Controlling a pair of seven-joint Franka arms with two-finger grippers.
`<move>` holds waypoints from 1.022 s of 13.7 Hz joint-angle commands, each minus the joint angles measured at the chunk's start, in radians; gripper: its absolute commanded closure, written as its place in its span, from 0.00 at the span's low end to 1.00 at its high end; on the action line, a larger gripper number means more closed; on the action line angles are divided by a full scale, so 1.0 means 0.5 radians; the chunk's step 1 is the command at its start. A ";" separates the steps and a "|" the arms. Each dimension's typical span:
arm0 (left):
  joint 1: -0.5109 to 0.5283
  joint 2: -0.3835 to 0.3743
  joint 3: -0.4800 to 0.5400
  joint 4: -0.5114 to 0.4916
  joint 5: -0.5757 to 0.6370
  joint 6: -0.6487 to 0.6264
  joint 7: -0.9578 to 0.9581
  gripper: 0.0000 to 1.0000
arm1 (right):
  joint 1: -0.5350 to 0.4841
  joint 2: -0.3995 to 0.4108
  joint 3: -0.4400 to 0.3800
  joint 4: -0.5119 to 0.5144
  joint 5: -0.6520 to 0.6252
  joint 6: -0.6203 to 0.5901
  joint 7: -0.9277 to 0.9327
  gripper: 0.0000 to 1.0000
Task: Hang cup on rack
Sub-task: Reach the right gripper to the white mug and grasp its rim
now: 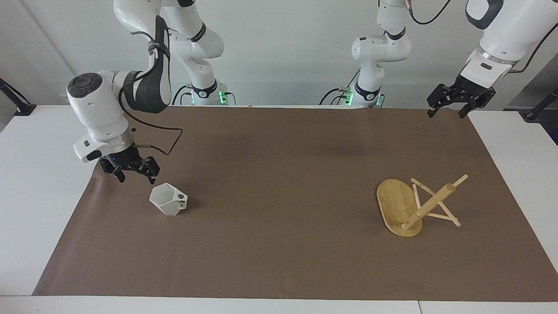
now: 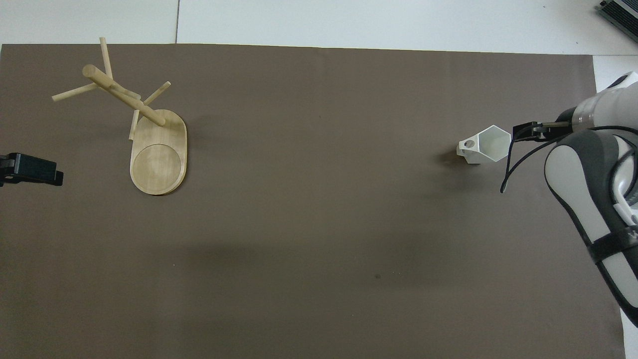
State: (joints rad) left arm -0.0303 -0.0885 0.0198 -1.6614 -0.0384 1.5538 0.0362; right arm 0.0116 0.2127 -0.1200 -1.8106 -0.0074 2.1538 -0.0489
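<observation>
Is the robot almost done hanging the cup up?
Not yet. Nothing's done: the small white angular cup sits on the brown mat, apart from the bamboo peg rack. The open right gripper is close beside it. Left gripper waits. Grabbing, carrying, hanging remain.

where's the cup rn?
The cup stands upright on the brown mat toward the right arm's end of the table, handle toward the rack. The open right gripper hangs just beside it, not touching.

matt white cup, bamboo rack, matt brown mat
</observation>
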 commanded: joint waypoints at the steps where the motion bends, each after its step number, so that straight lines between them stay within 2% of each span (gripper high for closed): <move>1: 0.024 -0.022 -0.021 -0.037 0.043 0.016 -0.017 0.00 | 0.007 0.013 0.010 -0.069 0.000 0.107 0.024 0.00; 10: 0.024 -0.022 -0.021 -0.037 0.043 0.016 -0.017 0.00 | 0.007 0.053 0.010 -0.174 -0.001 0.257 0.024 0.00; 14: 0.024 -0.022 -0.021 -0.037 0.043 0.016 -0.017 0.00 | 0.007 0.139 0.010 -0.177 0.000 0.346 0.027 0.00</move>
State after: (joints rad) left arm -0.0303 -0.0885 0.0198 -1.6614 -0.0384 1.5538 0.0362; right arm 0.0193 0.2621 -0.1189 -1.8894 -0.0074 2.2875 -0.0489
